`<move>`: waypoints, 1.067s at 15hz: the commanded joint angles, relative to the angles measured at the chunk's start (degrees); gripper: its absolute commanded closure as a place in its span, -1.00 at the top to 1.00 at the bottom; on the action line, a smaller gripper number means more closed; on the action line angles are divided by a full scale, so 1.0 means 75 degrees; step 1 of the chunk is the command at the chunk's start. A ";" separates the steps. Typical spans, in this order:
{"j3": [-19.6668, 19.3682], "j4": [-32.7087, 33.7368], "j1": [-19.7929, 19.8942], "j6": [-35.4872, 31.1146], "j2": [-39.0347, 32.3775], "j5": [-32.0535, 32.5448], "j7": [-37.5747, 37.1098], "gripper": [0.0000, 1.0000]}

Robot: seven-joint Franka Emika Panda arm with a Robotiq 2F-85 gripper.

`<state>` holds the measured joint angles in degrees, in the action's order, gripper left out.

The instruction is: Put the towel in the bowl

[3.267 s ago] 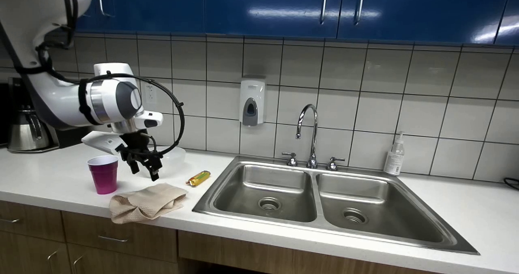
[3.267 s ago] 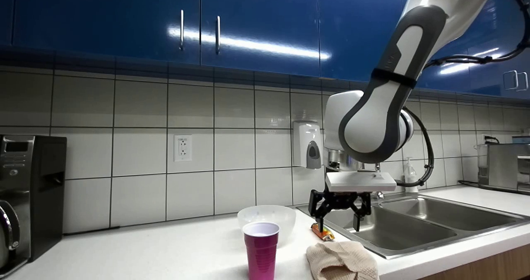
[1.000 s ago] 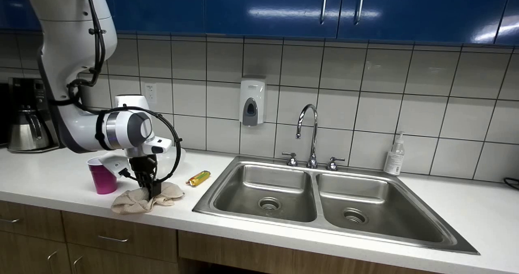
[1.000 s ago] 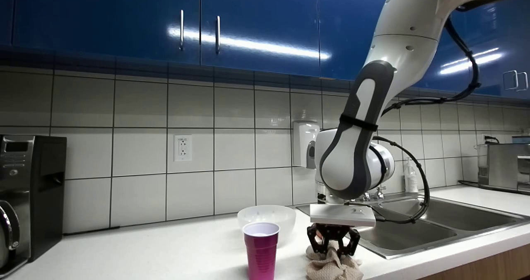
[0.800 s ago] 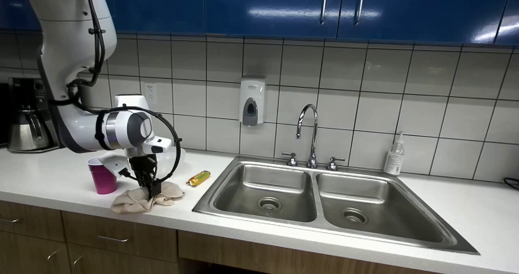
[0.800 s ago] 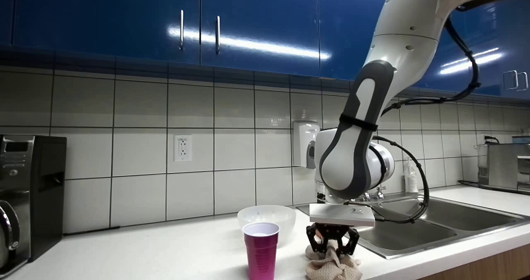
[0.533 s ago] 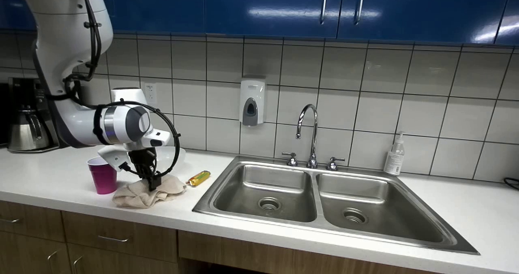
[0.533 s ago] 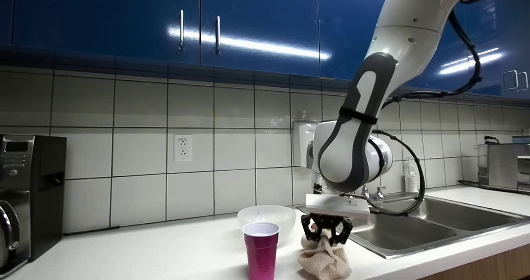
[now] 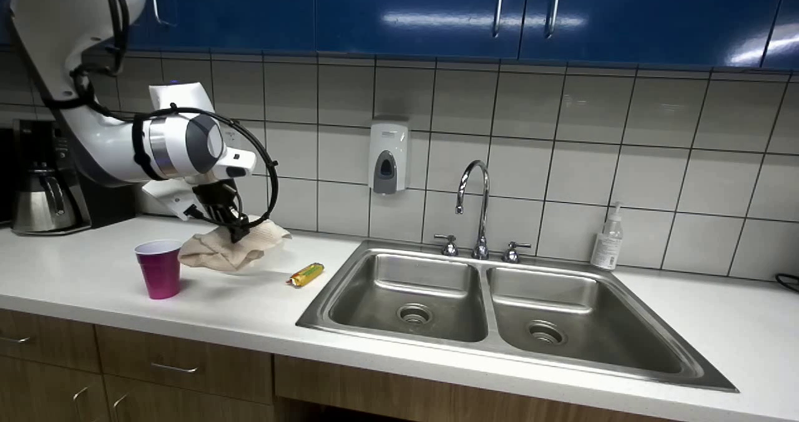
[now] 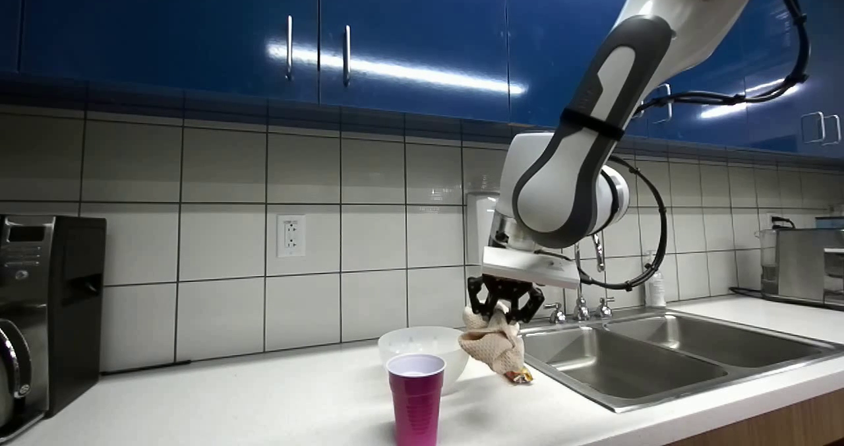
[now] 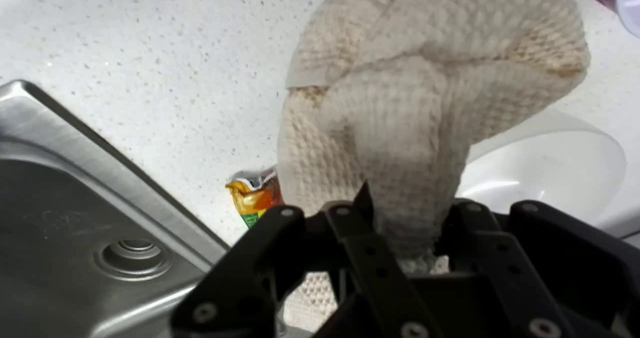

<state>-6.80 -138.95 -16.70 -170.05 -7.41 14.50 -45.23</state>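
Observation:
The beige waffle-weave towel (image 9: pixel 215 253) hangs in the air above the counter, bunched at its middle. My gripper (image 10: pixel 504 315) is shut on it from above, and loose folds of the towel (image 10: pixel 493 350) droop below the fingers. In the wrist view the pinched cloth of the towel (image 11: pixel 410 108) runs up between the fingers of my gripper (image 11: pixel 405 223). A translucent white bowl (image 10: pixel 422 340) stands on the counter by the wall, just left of the towel in that exterior view. In the wrist view the bowl (image 11: pixel 560 168) shows right of the towel, partly covered.
A magenta cup (image 9: pixel 161 273) stands upright close to the towel, in front of the bowl (image 10: pixel 395 342) in an exterior view. A yellow-orange wrapped snack (image 9: pixel 306 274) lies between the towel and the double sink (image 9: pixel 489 303). Behind the sink rises a tall faucet (image 9: pixel 484 216).
About three seconds ago my gripper was open above the towel on the counter. It came down and shut on the towel, then rose with it and moved back toward the wall and bowl.

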 commanded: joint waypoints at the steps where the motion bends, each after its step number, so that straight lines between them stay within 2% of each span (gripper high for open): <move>1: -0.0041 -0.0330 -0.0058 -0.0109 0.0763 0.0337 -0.0019 -0.93; 7: 0.0099 0.0020 -0.0210 -0.0160 0.0890 0.0627 -0.0151 -0.93; 16: 0.0048 0.1158 -0.0565 -0.0070 0.0017 0.0809 -0.0444 -0.93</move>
<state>-5.98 -134.37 -20.53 -170.94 -4.17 19.11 -46.25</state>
